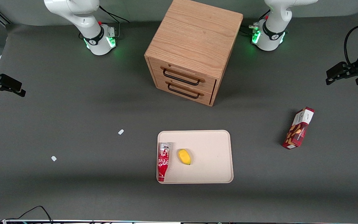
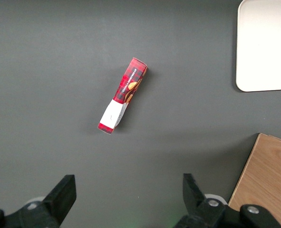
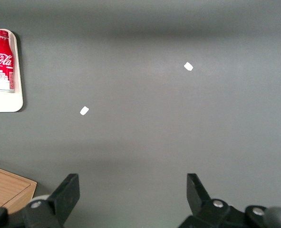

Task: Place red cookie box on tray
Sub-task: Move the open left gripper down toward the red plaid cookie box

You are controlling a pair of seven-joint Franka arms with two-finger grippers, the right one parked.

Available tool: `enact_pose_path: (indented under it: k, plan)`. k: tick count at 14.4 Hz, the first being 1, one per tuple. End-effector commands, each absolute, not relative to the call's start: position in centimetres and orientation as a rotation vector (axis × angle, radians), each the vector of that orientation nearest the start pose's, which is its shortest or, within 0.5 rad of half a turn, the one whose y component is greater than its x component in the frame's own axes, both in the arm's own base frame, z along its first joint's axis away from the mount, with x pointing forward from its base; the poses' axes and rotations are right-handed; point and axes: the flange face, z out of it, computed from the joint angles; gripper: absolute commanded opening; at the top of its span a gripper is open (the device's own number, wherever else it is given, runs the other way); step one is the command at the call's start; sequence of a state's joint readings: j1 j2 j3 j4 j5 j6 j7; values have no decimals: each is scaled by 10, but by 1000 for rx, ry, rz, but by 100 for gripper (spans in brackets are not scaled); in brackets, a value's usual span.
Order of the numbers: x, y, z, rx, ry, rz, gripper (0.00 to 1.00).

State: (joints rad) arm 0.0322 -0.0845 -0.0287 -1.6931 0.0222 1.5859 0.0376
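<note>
A slim, dark-red cardboard cookie box (image 1: 299, 128) with a white end panel and tan cookie pictures lies flat on the dark grey table mat (image 1: 73, 109), toward the working arm's end of the table and well apart from the flat beige rectangular tray (image 1: 216, 146) with rounded corners and a low rim. On that tray a red-and-white bottle-shaped soda can (image 1: 163, 161) lies along one short edge, with a small yellow fruit-like object (image 1: 184, 156) beside it; the rest of the tray is bare. A light oak two-drawer cabinet (image 1: 193, 46) stands farther from the front camera than the tray. The left arm's black two-finger gripper (image 2: 128, 199) hangs high above the table with its fingers spread wide and nothing between them, and the box sits slightly askew in the wrist view, off the line between the fingertips. The step in hand looks like the approach to the box. To do it well, the gripper would likely centre over the middle of the box, turn so the fingers span its narrow width rather than its length, then descend straight before closing. Later, the bare half of the tray, clear of can and fruit, seems the safest landing spot.
</note>
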Motion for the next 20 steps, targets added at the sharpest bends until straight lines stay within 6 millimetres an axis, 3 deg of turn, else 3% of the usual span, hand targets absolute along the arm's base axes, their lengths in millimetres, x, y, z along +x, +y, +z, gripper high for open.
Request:
enact_pose_path:
  k: [1,7,12,16,20]
  plan:
    - [521,-1,621,-3106,43,39,100]
    - [526,0,613,-3108,70,51,100]
    - [535,1,587,-3103,152,129,100]
    - [557,13,548,-3043,331,188,100]
    - [565,23,484,-3025,471,137,100]
